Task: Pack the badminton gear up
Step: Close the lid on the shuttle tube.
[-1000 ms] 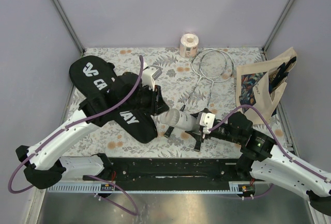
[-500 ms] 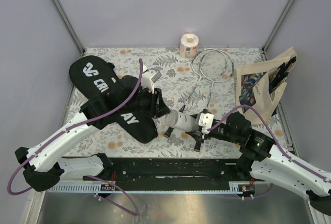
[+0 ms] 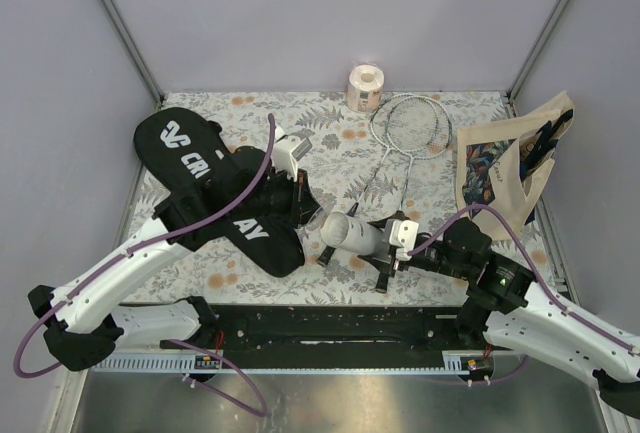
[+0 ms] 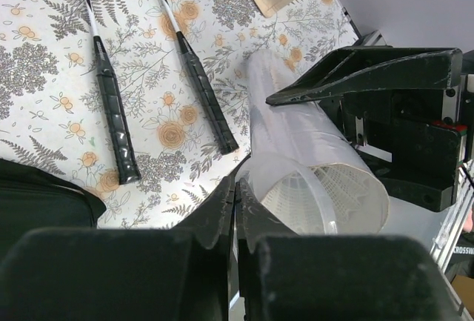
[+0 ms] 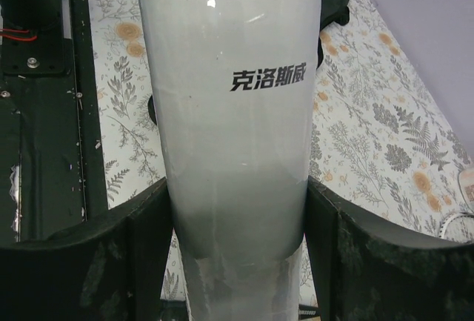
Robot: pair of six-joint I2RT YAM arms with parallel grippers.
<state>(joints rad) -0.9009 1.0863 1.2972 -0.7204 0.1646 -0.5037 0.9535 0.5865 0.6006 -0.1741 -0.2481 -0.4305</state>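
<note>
The white tube is tilted above the table with my right gripper shut across its body. In the right wrist view the tube fills the gap between both fingers. My left gripper is shut, its tips holding the clear lid just off the tube's open end, where white shuttlecocks show inside. Two rackets lie on the floral table, their black handles pointing toward me. The black CROSSWAY bag lies at the left, under my left arm.
A beige printed tote bag leans at the right edge. A pinkish paper roll stands by the back wall. Grey walls close in three sides. The black rail runs along the near edge.
My left gripper shut at the tube's open end. The right gripper kept its hold, and the tube shifted only slightly.
</note>
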